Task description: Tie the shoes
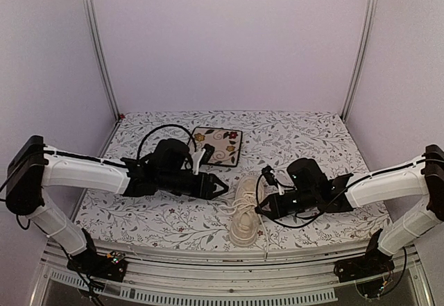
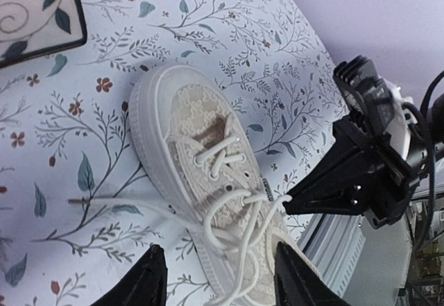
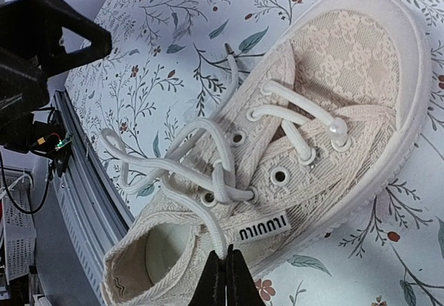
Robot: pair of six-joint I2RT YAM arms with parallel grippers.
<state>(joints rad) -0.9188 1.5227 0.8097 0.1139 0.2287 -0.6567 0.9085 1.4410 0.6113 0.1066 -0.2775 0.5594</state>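
**Workpiece.** Sneaker: cream low-top, upright on its sole on the table. It sits approx. centre, close to the front edge. Toe faces the far edge, heel opening faces the front edge.

**Laces**: threaded through the eyelets, loose at the top and not knotted. Slack loops lie across the tongue. One free end w/ its tip rests on the table on the sneaker's left side.

**L arm.** Left gripper: jaws apart, nothing between the pads. It is positioned just beside the sneaker's left flank, at the lace area.

**R arm.** Right gripper: fingers fully closed, pinching one lace strand. The pinch point is at the sneaker's right side near the top eyelets. The strand runs from the slack loops in a curve into the fingertips.

**Other items.** Plate: square, floral, dark rim. It lies flat beyond the toe toward the far edge, left of the sneaker's axis and apart from it.
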